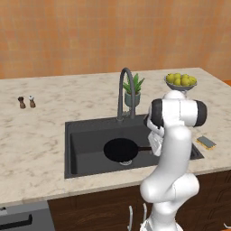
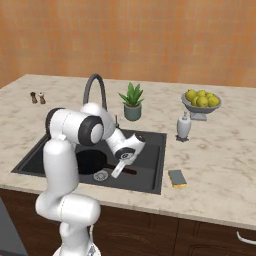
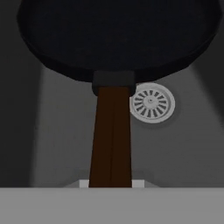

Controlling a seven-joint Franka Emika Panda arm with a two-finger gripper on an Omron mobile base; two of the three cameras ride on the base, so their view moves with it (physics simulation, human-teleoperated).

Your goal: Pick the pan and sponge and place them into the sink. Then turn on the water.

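Marble-patterned counter (image 1: 40,131) before an orange wall, with the dark sink (image 1: 83,160) set into its front half. The pan (image 1: 121,150) sits low inside the basin, above the drain (image 3: 152,103), its long brown handle (image 3: 111,140) running straight back into the gripper (image 2: 116,172), which is closed on the handle's end. The pan's long axis thus continues the claw's line, with the pan body directly ahead of it. Judged: the pan is about ready for release. The sponge (image 2: 177,178) lies on the counter just beside the sink's right front corner, well to the gripper's right. It is the next target, and the faucet (image 1: 125,92) at the back rim runs no water.
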